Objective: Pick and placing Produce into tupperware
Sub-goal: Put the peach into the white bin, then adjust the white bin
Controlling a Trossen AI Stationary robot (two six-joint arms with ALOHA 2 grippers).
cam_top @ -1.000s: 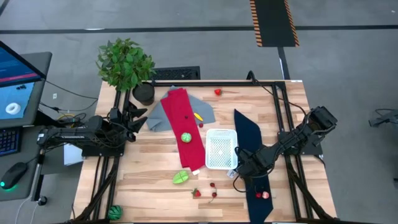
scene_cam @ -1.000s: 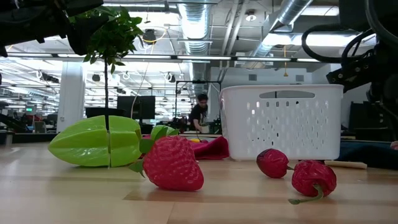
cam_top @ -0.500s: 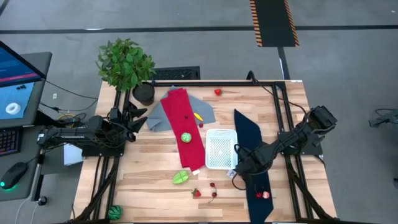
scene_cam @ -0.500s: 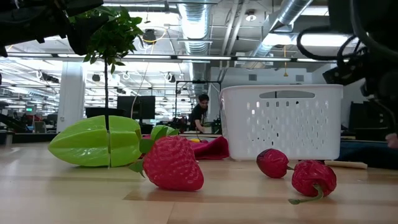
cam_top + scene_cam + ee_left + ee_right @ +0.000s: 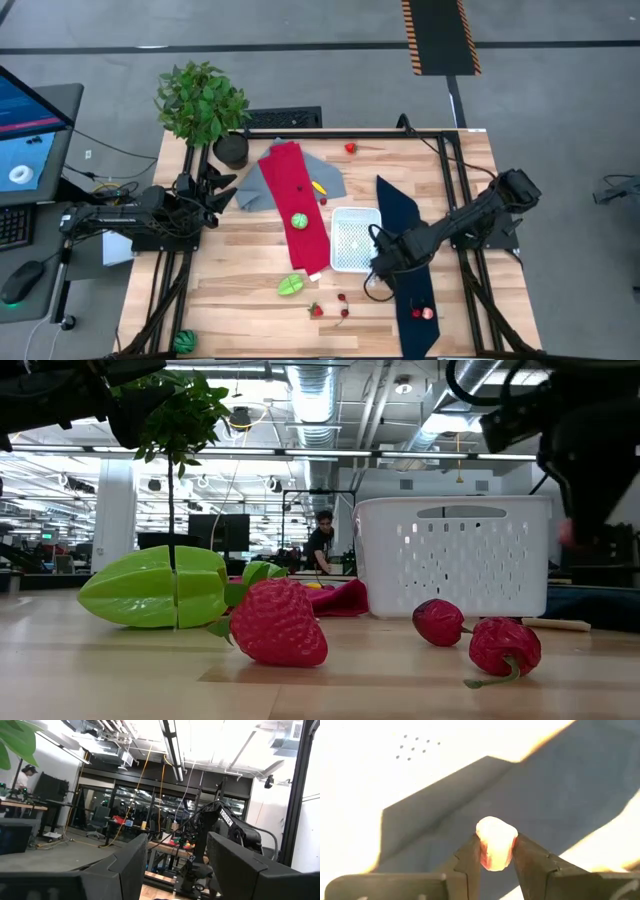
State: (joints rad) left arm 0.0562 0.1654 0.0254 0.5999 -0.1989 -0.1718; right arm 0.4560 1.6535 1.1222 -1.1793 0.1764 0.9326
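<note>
The white tub (image 5: 355,240) stands mid-table between a red cloth (image 5: 298,205) and a navy cloth (image 5: 405,250); it also shows in the low view (image 5: 452,555). My right gripper (image 5: 378,263) is by the tub's near right corner, shut on a small pale pink toy fruit (image 5: 496,841). A green round fruit (image 5: 300,221) lies on the red cloth. A green star fruit (image 5: 290,286), a strawberry (image 5: 316,310) and two cherries (image 5: 343,304) lie on the table near the front. A pink piece (image 5: 427,313) lies on the navy cloth. My left gripper (image 5: 222,188) is open at the left edge. My right gripper pinches the pale pink fruit by its two opposite sides (image 5: 482,847) between its two fingers. The fruit sticks out past the fingertips. It is lifted clear, above the navy cloth (image 5: 530,810) and next to the tub's edge (image 5: 410,760).
A potted plant (image 5: 203,105) stands at the far left corner. A grey cloth (image 5: 258,185) lies under the red one, with a yellow piece (image 5: 318,187) beside it. A red piece (image 5: 350,148) lies near the far edge. A green ball (image 5: 184,342) sits off the near left corner.
My right gripper has gone toward the table's left edge and a little toward the far edge, toward the tub's near right corner, carrying the pink fruit. It has stayed shut on it.
</note>
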